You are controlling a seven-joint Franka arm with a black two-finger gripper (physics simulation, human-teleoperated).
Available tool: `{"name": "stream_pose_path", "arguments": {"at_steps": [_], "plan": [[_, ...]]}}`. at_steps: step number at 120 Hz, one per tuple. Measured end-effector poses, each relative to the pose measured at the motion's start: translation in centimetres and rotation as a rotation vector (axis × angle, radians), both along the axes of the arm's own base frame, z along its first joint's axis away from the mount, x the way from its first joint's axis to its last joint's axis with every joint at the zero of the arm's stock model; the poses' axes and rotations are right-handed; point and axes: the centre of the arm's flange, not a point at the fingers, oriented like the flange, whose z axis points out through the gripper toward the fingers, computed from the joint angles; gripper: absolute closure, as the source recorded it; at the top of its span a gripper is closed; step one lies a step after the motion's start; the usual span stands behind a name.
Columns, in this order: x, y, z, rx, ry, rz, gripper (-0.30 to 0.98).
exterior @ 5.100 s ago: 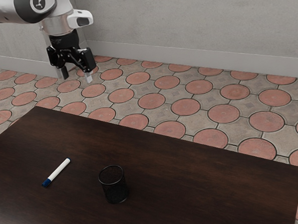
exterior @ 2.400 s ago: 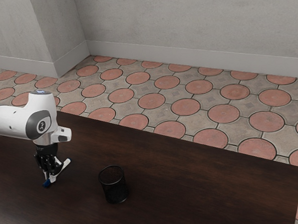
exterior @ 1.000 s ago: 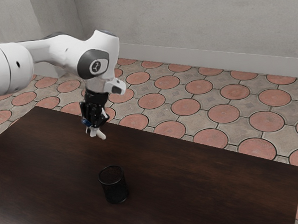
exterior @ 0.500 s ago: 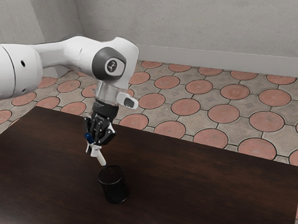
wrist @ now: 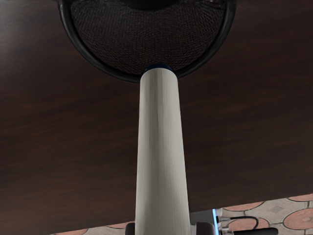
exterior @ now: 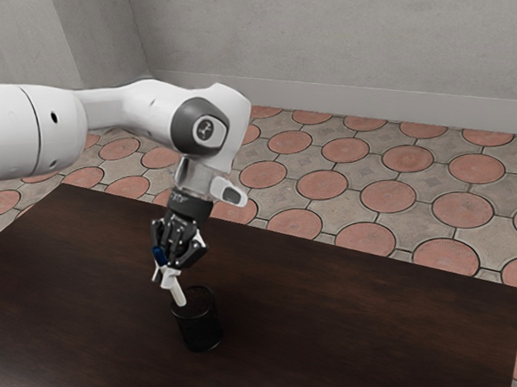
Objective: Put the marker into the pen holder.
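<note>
Marker (exterior: 177, 292) slants in the gripper (exterior: 168, 274), pinched from both sides by its fingers, with the big blue end toward the exterior view's eleven o'clock and the lower end toward five. That lower end overlaps the mouth of the holder (exterior: 200, 327); how deep, I cannot tell. The holder stands upright on the table (exterior: 334, 319), the arm (exterior: 60, 130) reaching in from ten o'clock

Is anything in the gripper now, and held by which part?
Yes, the marker, its white barrel held between the jaws toward the blue cap; the other end points down at the pen holder.
</note>
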Motion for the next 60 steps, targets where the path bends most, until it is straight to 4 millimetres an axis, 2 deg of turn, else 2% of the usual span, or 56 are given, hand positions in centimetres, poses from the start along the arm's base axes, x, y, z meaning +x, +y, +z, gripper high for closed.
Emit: {"name": "stream_pose_path", "arguments": {"at_steps": [25, 60], "plan": [[0.9, 0.1, -1.3, 0.006, -0.024, 0.001, 0.76], [3.2, 0.7, -4.5, 0.018, -0.069, -0.001, 0.76]]}}
